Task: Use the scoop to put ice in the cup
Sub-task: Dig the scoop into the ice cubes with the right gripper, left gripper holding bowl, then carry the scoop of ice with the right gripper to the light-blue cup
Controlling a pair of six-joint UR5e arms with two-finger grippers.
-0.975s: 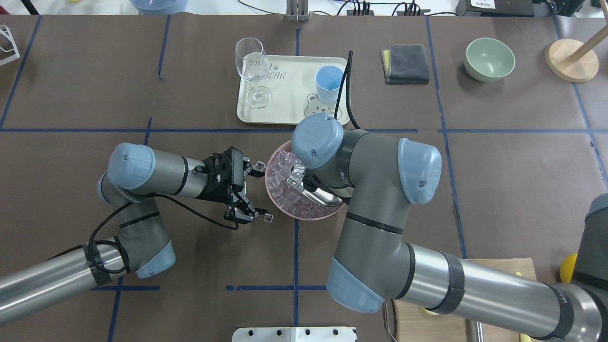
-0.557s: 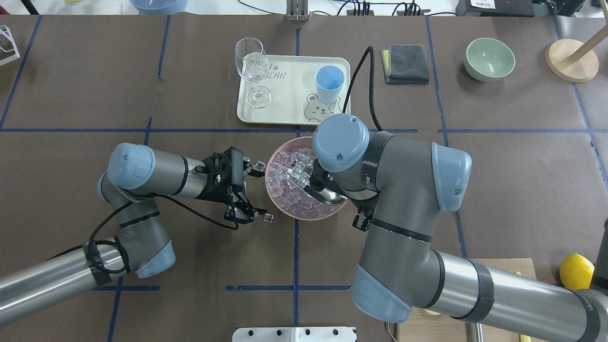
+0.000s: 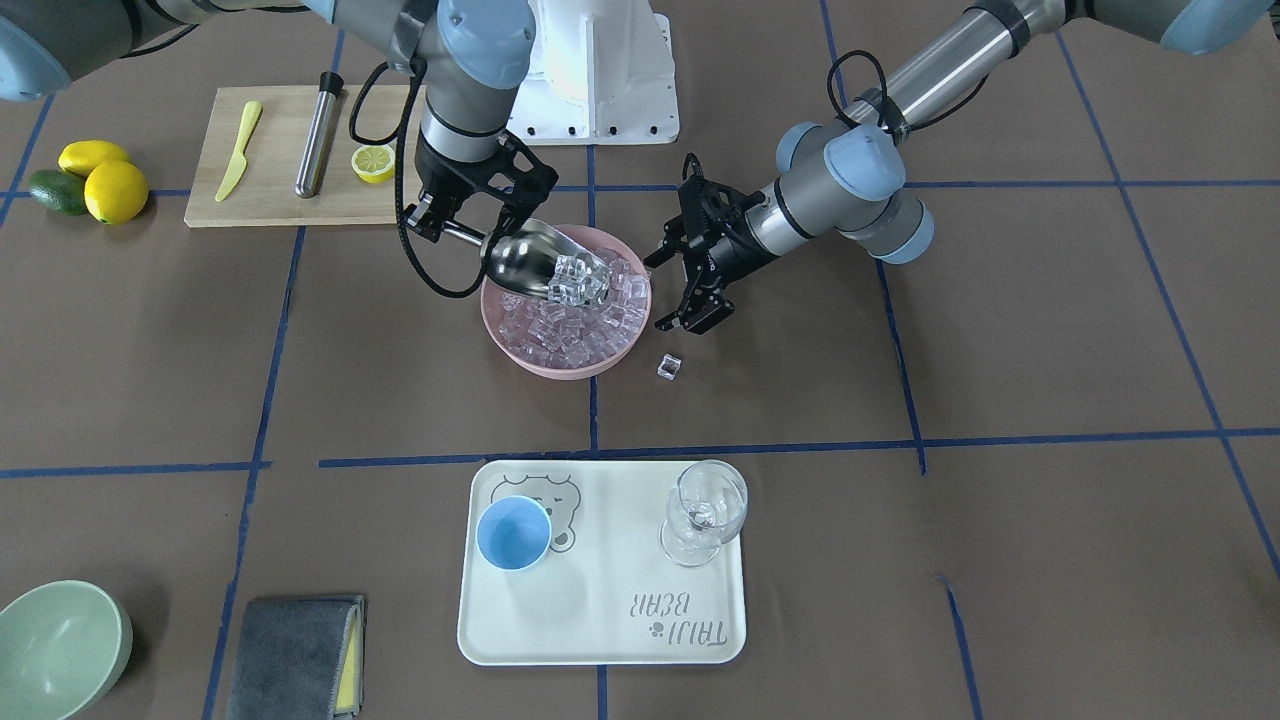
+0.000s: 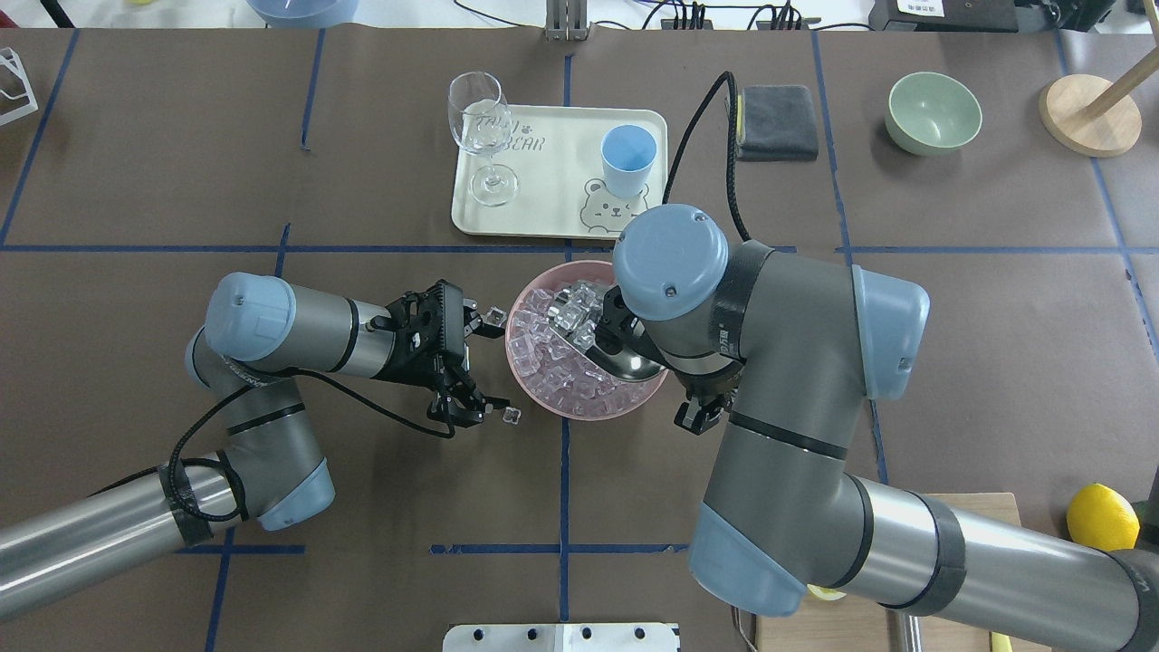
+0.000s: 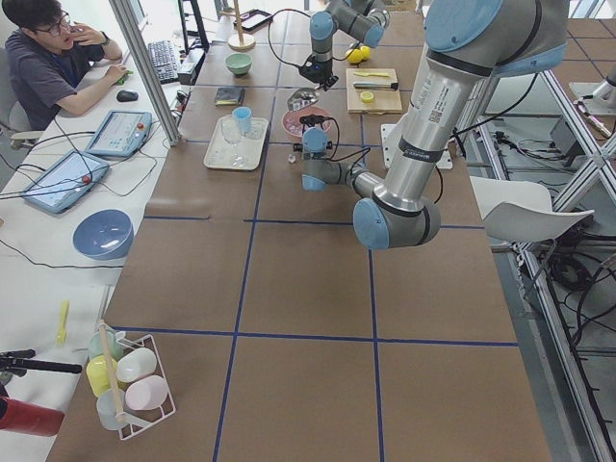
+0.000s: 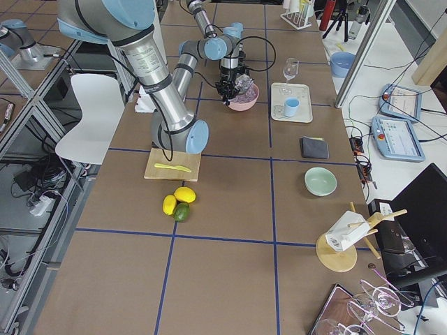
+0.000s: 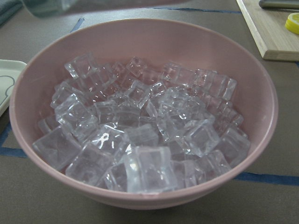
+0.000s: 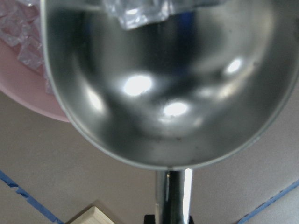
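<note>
Brown paper-covered bench [image 4: 978,344] w/ blue tape lines; two grey robot arms reaching to centre.

Far side from robot: cream rectangular tray [image 3: 600,620] w/ bear print. Carries small light-blue plastic cup [image 3: 513,533], upright at one end, and clear stemmed wine glass [image 3: 705,515] at other end.

Between tray and robot base: round pink bowl [image 3: 566,371], heaped w/ small clear glassy ice cubes [image 7: 140,135].

Over bowl's R side: shiny stainless-steel scoop [image 3: 520,262], tilted, mouth toward bowl centre, a few cubes at its lip. Short rod handle clamped in R claw [image 3: 462,222], closed on it. Well apart from cup.

L claw [image 4: 489,369]: spread wide, gripping nothing, just beside bowl's L rim.

One loose cube [image 4: 512,415] on bench just beside one L fingertip. Another near other finger, contact unclear.
</note>
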